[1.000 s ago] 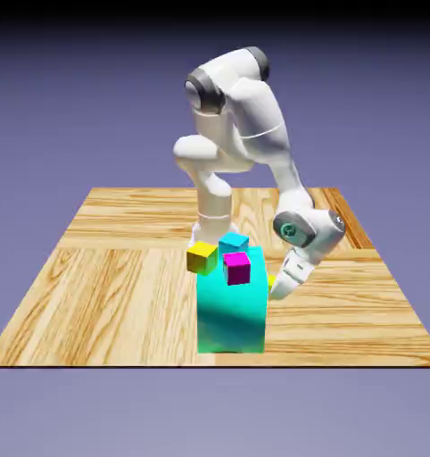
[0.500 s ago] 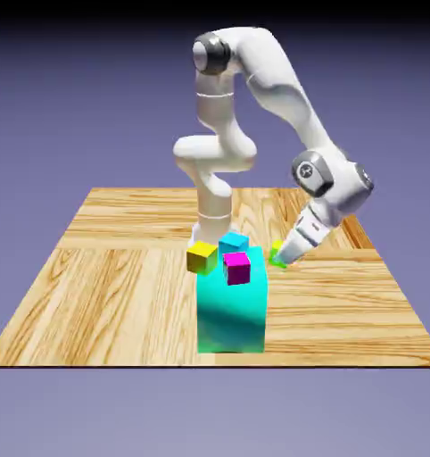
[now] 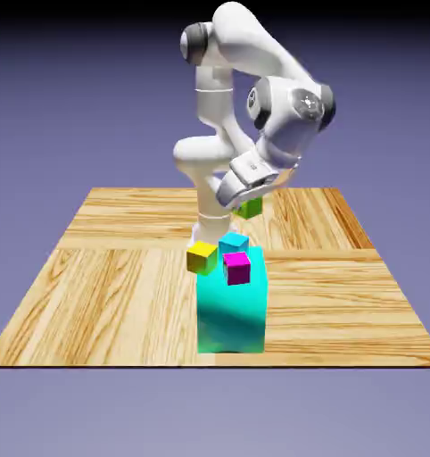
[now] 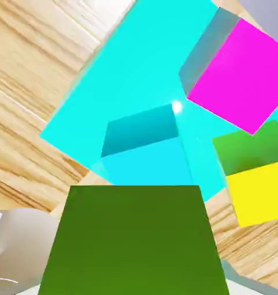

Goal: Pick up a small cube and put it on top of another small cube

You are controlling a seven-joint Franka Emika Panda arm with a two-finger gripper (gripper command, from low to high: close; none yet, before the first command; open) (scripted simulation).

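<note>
My gripper (image 3: 248,204) is shut on the small lime cube (image 3: 250,210) and holds it in the air, above and slightly behind the big teal block (image 3: 232,321). In the hand view the lime cube (image 4: 132,239) looks dark green, fills the bottom and hides the fingertips. Just beyond it, a small cyan cube (image 4: 144,152) sits on the teal block's top (image 4: 135,63). In the exterior view the cyan cube (image 3: 234,243) lies below the held cube.
A magenta cube (image 3: 238,268) (image 4: 239,75) sits at the teal block's near top edge. A yellow cube (image 3: 202,258) (image 4: 259,193) is at its corner on the exterior view's left. The wooden table (image 3: 103,268) surrounds them.
The arm rose and swung toward the exterior view's left. It carried the lime cube from table level beside the teal block up to above the block.
</note>
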